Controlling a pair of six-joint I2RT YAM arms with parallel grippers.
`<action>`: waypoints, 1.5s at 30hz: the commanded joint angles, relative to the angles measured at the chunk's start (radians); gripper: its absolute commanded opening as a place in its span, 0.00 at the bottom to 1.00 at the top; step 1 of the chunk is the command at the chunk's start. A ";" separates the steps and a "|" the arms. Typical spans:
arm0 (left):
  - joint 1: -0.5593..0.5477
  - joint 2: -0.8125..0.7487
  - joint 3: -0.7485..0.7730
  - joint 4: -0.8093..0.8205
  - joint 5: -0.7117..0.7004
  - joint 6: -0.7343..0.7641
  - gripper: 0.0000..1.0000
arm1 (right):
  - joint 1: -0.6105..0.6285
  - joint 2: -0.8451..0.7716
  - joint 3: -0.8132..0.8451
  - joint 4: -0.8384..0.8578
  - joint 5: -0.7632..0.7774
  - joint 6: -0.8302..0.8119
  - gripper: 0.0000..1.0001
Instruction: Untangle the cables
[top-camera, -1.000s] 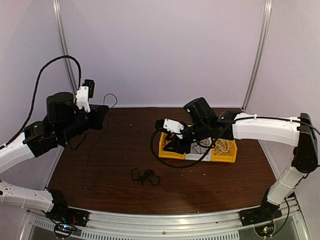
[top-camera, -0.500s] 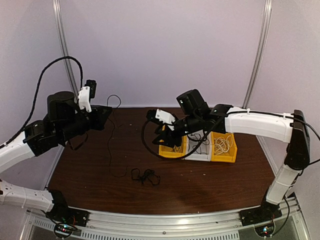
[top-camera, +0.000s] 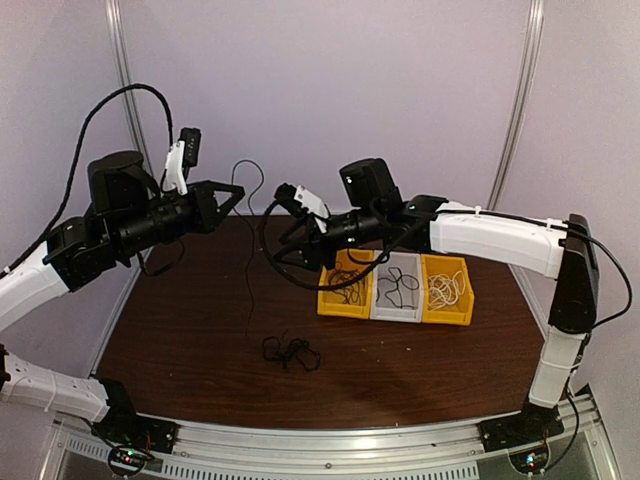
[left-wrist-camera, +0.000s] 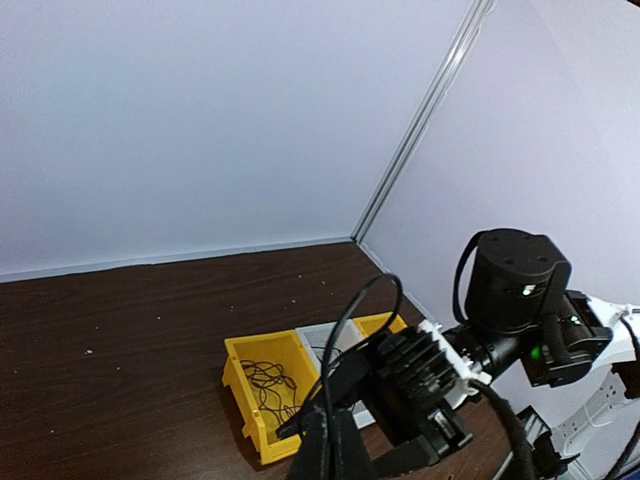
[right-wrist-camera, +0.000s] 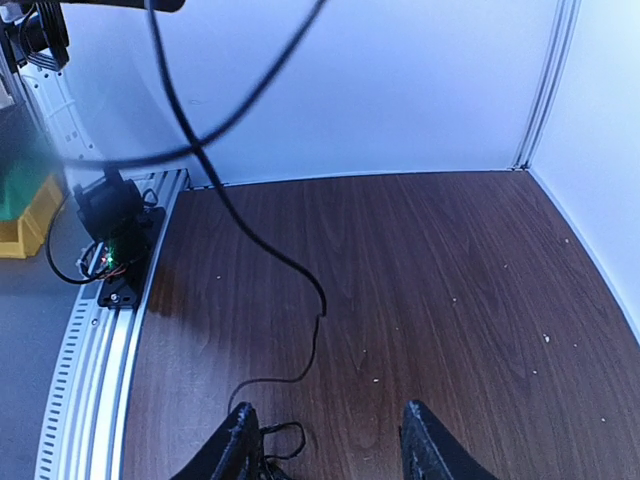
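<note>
Lab robot cell: plain panel walls (top-camera: 330, 90), aluminium rail (top-camera: 330, 442).

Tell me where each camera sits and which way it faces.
Top: fixed above and behind, looking down on the table; left arm and right arm show.
Left wrist: faces right, toward the bins and right arm; its shut left pincer pinches a cable.
Right wrist: faces left and down at the table; its open right pincer shows, plus the left base.
Shared: top and left wrist both show the bins.
</note>
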 joint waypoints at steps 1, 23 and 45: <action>0.001 0.014 0.065 0.084 0.101 -0.031 0.00 | 0.003 0.041 0.068 0.053 -0.092 0.076 0.49; 0.001 -0.018 0.045 0.169 0.179 -0.113 0.00 | 0.036 0.140 0.137 0.134 -0.233 0.187 0.43; 0.001 -0.076 -0.012 0.120 0.038 -0.093 0.06 | 0.013 0.054 0.086 0.094 -0.159 0.135 0.00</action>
